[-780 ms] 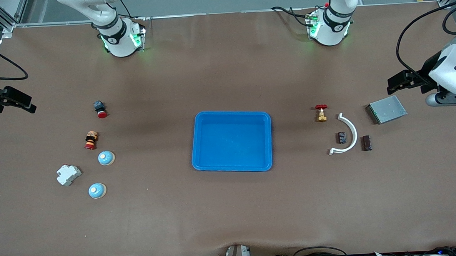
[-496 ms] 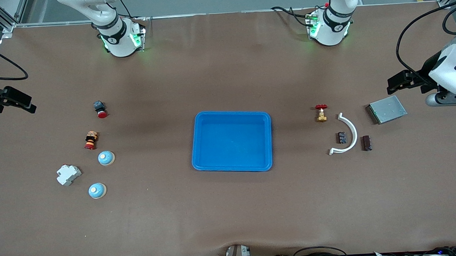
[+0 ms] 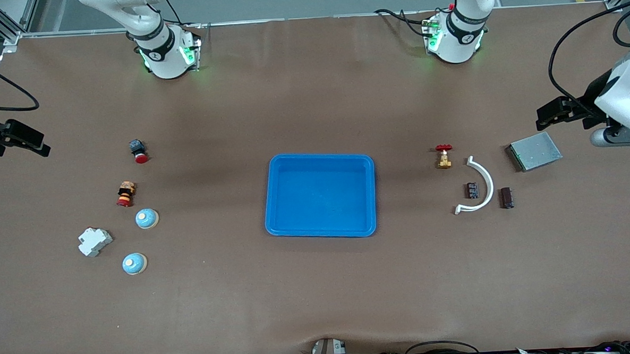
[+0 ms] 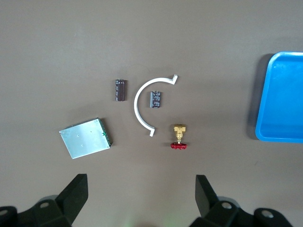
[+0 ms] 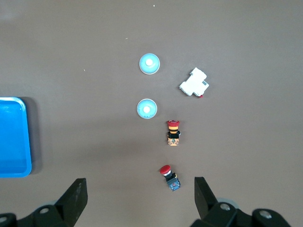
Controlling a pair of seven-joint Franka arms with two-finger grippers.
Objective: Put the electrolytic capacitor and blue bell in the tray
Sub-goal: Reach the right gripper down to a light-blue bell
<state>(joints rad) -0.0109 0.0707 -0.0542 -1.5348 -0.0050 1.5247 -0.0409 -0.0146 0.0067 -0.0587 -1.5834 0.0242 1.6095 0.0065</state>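
The bright-blue tray [image 3: 273, 200] lies empty at mid-table; its edge shows in the left wrist view [image 4: 265, 113] and the right wrist view [image 5: 23, 142]. Two blue bells [image 3: 146, 219] [image 3: 134, 264] sit at the right arm's end and show in the right wrist view [image 5: 147, 109] [image 5: 149, 63]. Two small dark capacitors [image 3: 472, 190] [image 3: 506, 198] lie at the left arm's end and show in the left wrist view [image 4: 155, 100] [image 4: 120, 90]. My left gripper [image 4: 142, 198] [image 3: 549, 114] is open and empty, high over the left arm's end. My right gripper [image 5: 140, 198] [image 3: 34, 144] is open and empty, high over the right arm's end.
A white curved strip [image 3: 483, 183] arcs round one capacitor. A brass valve with a red handle [image 3: 443, 156] and a grey metal plate [image 3: 534, 151] lie close by. Near the bells are a white breaker [image 3: 94, 242] and two red-capped toy figures [image 3: 138, 151] [image 3: 125, 194].
My left arm's hand has shifted very slightly toward the table's end. Nothing on the table has moved.
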